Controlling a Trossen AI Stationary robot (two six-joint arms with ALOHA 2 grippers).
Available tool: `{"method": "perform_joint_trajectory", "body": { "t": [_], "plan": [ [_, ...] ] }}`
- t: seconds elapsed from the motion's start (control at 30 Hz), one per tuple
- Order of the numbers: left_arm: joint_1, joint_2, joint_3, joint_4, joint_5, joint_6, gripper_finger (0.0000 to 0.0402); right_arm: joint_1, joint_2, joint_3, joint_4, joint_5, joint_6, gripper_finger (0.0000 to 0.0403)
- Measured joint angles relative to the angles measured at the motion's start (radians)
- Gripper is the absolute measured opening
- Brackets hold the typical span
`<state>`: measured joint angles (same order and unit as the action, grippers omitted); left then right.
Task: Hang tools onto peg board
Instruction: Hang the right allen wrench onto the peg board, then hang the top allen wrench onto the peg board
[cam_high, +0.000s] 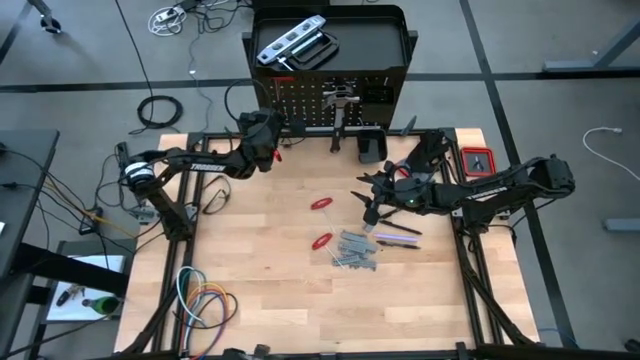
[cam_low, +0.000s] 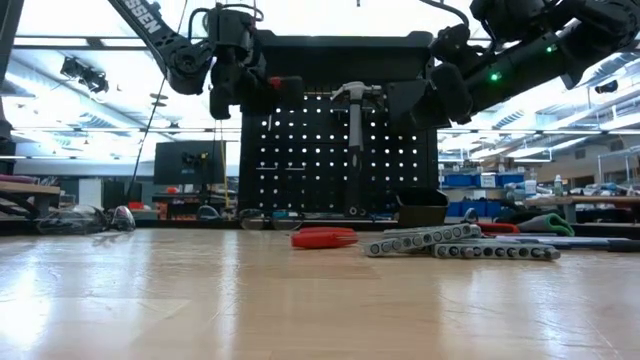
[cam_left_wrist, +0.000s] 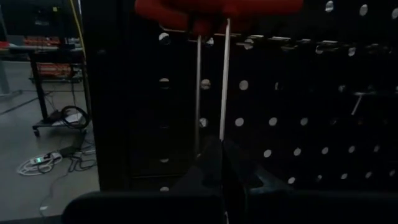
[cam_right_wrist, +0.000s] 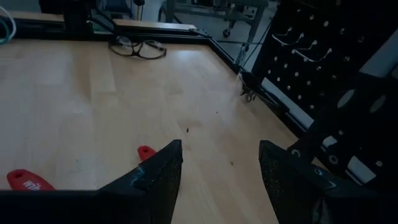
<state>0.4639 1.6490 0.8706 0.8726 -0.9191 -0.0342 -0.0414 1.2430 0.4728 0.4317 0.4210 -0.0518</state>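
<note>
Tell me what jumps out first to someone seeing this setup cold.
Probably the black peg board standing at the table's far edge, with a hammer already hanging on it. Next, the left gripper holding a red-handled tool right up against the board's left side, while the open right gripper hovers beyond the grey strips mid-table.

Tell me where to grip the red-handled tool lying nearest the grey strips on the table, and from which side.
Probably across the red-handled tool's handle, coming straight down: it lies flat, with bare wood around it. The open right gripper hovers closest.
</note>
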Motion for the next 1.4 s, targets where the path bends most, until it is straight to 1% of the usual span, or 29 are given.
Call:
{"method": "perform_joint_trajectory", "body": {
  "t": [0.13,0.27,0.33,0.47,0.57,0.83,0.97,1.23,1.4],
  "plan": [
    [0.012,0.006,0.000,-0.008,0.049,0.015,0.0000,0.000,0.000,0.000,-0.002,0.000,-0.002,0.0219],
    [0.022,0.006,0.020,-0.054,0.058,0.028,0.0000,0.000,0.000,0.000,-0.002,0.000,-0.003,0.0219],
    [0.033,0.006,0.043,-0.105,0.063,0.028,0.0000,0.000,0.000,0.000,-0.005,-0.001,-0.002,0.0219],
    [0.060,0.006,0.096,-0.227,0.109,0.027,0.0000,0.000,0.000,0.000,-0.007,-0.001,-0.001,0.0219],
    [0.070,0.006,0.122,-0.287,0.120,0.013,0.0000,0.002,0.000,0.000,-0.007,-0.001,0.000,0.0219],
    [0.066,0.005,0.127,-0.318,0.120,-0.003,0.0008,0.012,0.000,0.000,-0.007,-0.002,-0.001,0.0219],
    [0.054,0.007,0.126,-0.339,0.104,-0.003,0.0033,0.014,0.000,0.000,-0.006,-0.002,-0.001,0.0219],
    [0.047,0.008,0.125,-0.338,0.090,0.002,0.0114,0.014,0.000,0.000,-0.005,-0.002,0.000,0.0219],
    [0.023,0.008,0.125,-0.341,0.090,0.027,0.0142,0.014,0.000,0.000,-0.006,-0.002,0.000,0.0219]
  ]
}}
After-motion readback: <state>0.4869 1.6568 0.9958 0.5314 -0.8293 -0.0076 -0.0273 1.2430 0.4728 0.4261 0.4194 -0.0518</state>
